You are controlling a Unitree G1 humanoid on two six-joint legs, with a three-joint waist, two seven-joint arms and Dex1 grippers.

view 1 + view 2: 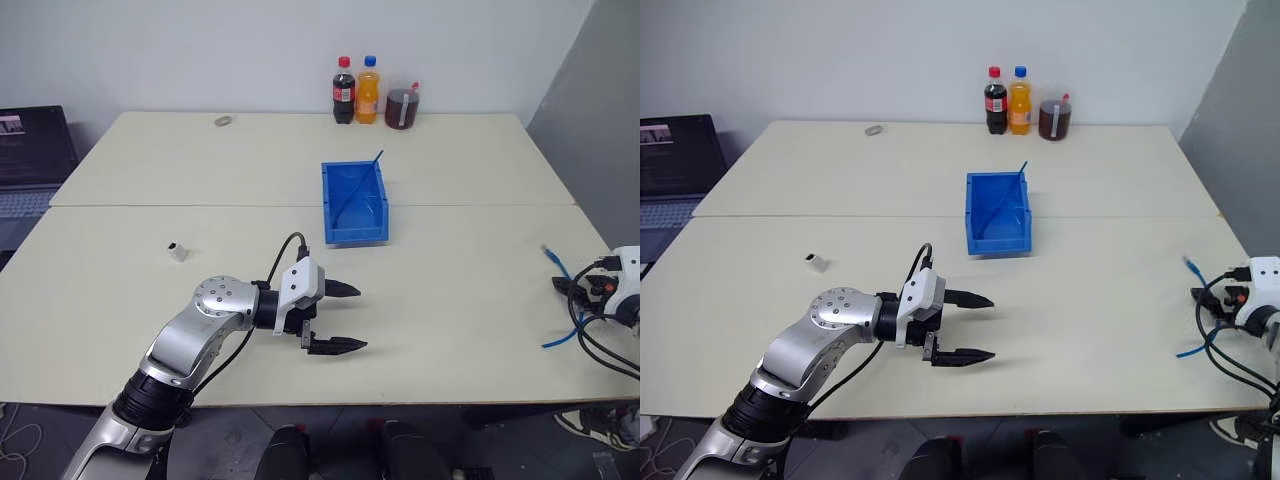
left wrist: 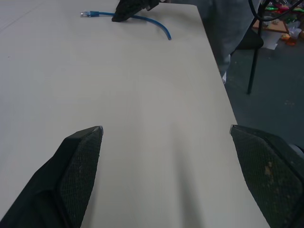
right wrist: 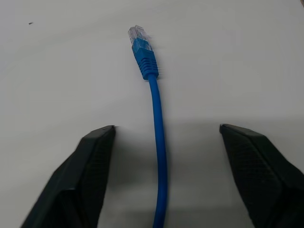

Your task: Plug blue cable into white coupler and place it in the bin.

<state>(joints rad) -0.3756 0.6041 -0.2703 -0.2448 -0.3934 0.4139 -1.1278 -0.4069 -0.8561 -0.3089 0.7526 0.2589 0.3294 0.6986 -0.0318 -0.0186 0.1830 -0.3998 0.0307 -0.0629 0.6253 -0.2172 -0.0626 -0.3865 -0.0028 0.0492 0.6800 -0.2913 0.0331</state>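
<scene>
Risk I note first: my right tool (image 3: 161,175), its black fingers spread wide, straddles the thin light-blue cable (image 3: 156,137) with the clear plug ahead of the tips; closing off-centre could roll it aside. The cable lies flat at the counter's (image 1: 300,260) right edge. My left tool (image 1: 340,318) hangs open, empty. The tiny white boxy coupler (image 1: 179,250), hard to make out, sits far left; the bright blue plastic bin (image 1: 353,205) is mid-counter.
</scene>
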